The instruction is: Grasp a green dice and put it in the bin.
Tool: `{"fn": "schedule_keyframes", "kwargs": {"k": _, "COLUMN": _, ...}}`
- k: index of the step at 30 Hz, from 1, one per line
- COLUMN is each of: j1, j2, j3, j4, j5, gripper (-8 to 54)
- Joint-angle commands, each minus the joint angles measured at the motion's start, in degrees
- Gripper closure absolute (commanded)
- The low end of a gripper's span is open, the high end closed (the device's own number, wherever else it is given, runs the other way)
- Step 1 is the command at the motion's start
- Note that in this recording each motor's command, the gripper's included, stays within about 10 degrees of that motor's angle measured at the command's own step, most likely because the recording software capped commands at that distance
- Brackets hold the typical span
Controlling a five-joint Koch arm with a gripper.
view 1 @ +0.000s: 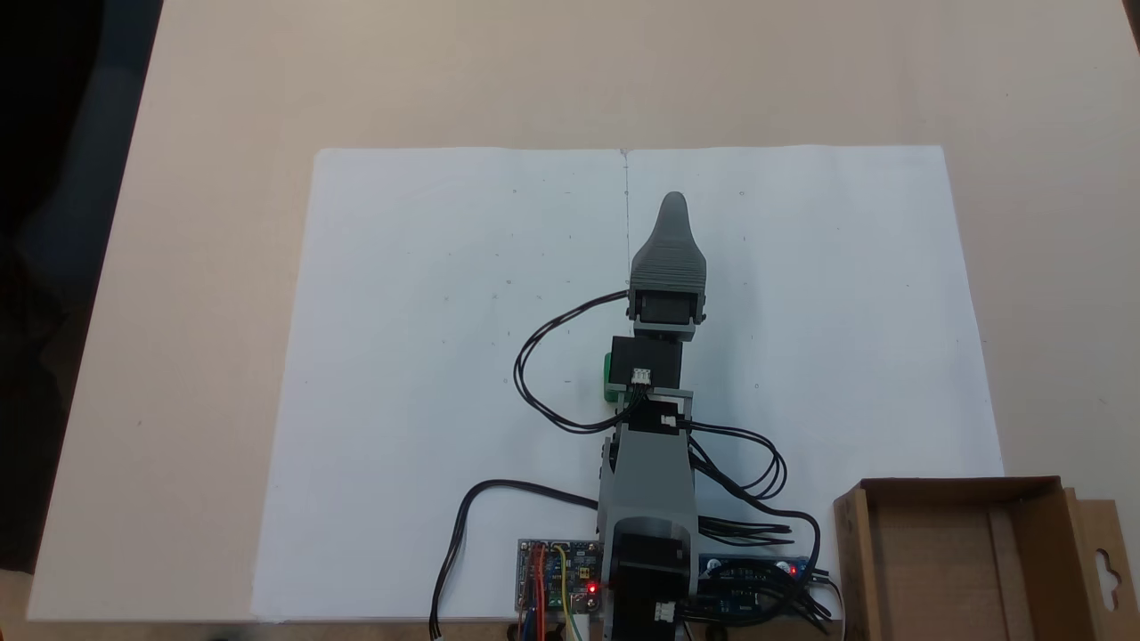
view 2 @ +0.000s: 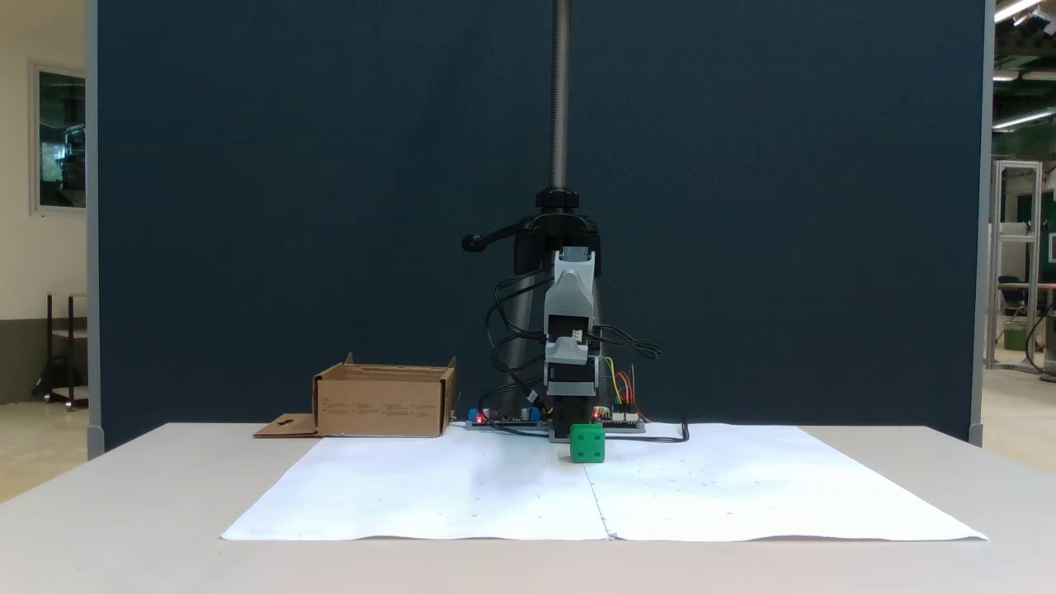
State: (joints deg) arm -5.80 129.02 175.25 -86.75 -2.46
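Nearest the front camera sat the green dice [view 2: 586,443] on white paper [view 2: 742,487]. My claw [view 1: 672,203] reached past it — apart or together, I couldn't tell. Best I retreat, open, then descend squarely — the bin [view 2: 384,402] waited far left.

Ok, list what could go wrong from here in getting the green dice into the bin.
1. The green dice lies under the wrist, behind the gripper tip; folding back could knock it away.
2. Looped black cables hang beside the dice and might snag or nudge it.
3. The bin sits beside the base, so a wide swing could drop the dice short.
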Motion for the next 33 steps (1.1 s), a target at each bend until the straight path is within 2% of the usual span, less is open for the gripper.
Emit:
{"fn": "schedule_keyframes", "kwargs": {"k": 1, "j1": -0.26, "j2": 6.33, "j3": 4.13, "j4": -0.44, "j5": -4.48, "gripper": 0.4}}
{"fn": "schedule_keyframes", "kwargs": {"k": 17, "j1": 6.77, "j2": 6.42, "j3": 4.13, "j4": -0.70, "j5": -4.48, "gripper": 0.4}}
{"fn": "schedule_keyframes", "kwargs": {"k": 25, "j1": 11.95, "j2": 6.50, "j3": -0.44, "j4": -0.53, "j5": -5.19, "gripper": 4.0}}
{"fn": "schedule_keyframes", "kwargs": {"k": 29, "j1": 11.78, "j2": 6.42, "j3": -3.69, "j4": 3.96, "j5": -5.36, "gripper": 4.2}}
{"fn": "schedule_keyframes", "kwargs": {"k": 33, "j1": 11.16, "j2": 6.42, "j3": -9.14, "j4": 19.58, "j5": -5.36, "gripper": 3.9}}
